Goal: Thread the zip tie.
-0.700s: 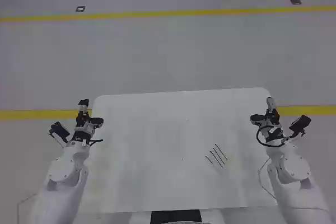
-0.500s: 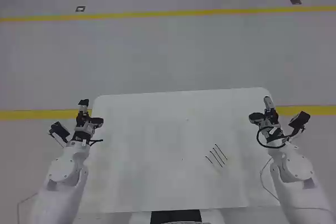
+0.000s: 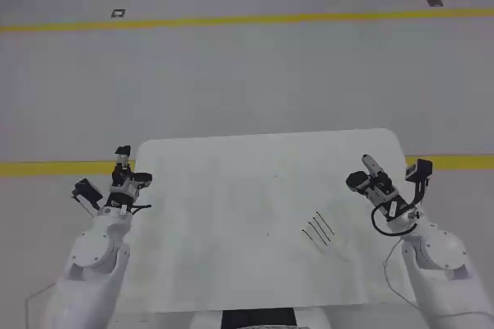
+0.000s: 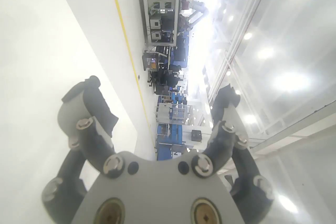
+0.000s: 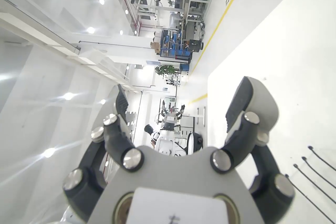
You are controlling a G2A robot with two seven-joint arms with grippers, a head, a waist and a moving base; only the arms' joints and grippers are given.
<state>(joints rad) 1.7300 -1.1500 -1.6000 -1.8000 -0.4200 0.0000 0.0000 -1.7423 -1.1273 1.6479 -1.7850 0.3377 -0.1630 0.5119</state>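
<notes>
The right pincer (image 5: pixel 181 89) is hanging wide open over the table (image 3: pixel 230 247), with the black zip ties (image 5: pixel 315 164) lying side by side near it, untouched. The left pincer (image 4: pixel 160 88) is gaping open too, holding nothing, well apart from them. A white label (image 5: pixel 178 206) on the right pincer's base is showing a mark too cropped to read.

White table, black ties, yellow lines

Here's the table (image 3: pixel 230 189), plain white from edge to edge, and on the table's right half the zip ties (image 3: pixel 319 230) show as thin black strokes; the floor (image 3: pixel 247 74) around the table is pale grey with two yellow stripes (image 3: pixel 230 20), one well beyond the table's far edge, one running behind the table; left gripper (image 4: pixel 157 93) beside the table, black fingers on silver-grey metal with brass-coloured fittings, and the right gripper (image 5: pixel 181 93) wears the same black and silver
</notes>
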